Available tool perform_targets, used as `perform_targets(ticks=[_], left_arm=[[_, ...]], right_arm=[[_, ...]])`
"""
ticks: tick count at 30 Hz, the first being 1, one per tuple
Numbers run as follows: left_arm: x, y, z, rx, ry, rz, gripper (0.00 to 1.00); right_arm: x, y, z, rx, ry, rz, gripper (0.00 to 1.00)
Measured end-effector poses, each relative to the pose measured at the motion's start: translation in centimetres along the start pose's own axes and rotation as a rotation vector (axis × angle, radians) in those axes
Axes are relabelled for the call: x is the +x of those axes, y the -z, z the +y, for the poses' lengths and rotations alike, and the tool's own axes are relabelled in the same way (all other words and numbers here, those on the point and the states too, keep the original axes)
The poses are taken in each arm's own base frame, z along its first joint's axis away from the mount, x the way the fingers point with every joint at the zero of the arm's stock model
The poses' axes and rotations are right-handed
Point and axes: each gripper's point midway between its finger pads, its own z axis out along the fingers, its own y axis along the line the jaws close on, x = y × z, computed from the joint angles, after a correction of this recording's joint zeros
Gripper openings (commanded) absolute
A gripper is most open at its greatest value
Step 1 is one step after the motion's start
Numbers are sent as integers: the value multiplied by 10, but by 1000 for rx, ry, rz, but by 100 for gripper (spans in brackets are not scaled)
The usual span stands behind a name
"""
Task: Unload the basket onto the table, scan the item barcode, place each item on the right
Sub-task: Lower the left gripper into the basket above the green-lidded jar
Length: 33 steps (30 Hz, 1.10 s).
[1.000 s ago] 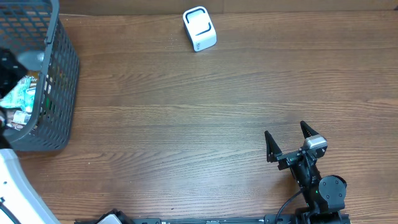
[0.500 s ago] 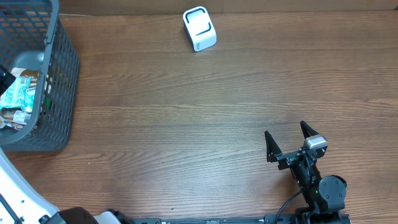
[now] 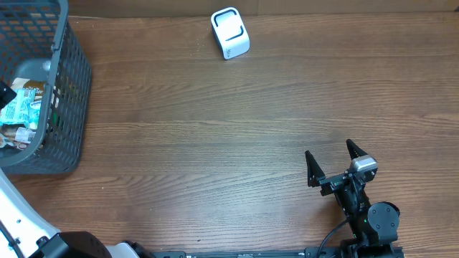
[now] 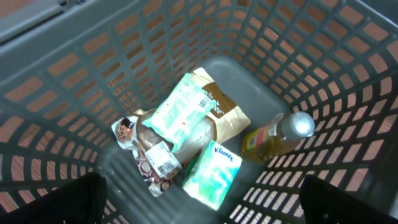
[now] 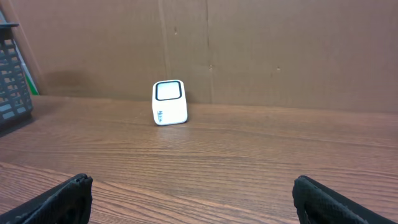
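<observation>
Nothing is being scanned yet: the left hand (image 4: 202, 183) is hovering open above the items (image 4: 180, 112) in the left basket (image 3: 72, 107), the right hand (image 3: 329, 150) is idling open, the scanner (image 3: 229, 34) waiting far off

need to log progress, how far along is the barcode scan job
Nothing looks done yet: every item, such as the green packet and the bottle, lies in the basket. In hand: the left gripper hangs open above them, holding nothing; the right gripper is open and empty. Left: pick an item, carry it to the scanner, show its barcode.
</observation>
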Motion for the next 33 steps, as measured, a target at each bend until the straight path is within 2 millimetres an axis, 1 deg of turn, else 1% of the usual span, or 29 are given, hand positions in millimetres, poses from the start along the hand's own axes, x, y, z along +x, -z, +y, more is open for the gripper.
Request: perform_targets(ticks=[8,33], left_arm=[[-3,0,1,-8,-5,-12,100],[-2,0,2,-11,-4,-8,100]], right_arm=[[0,0,0,0,-1,1,100],[0,0,0,0,0,0,100]])
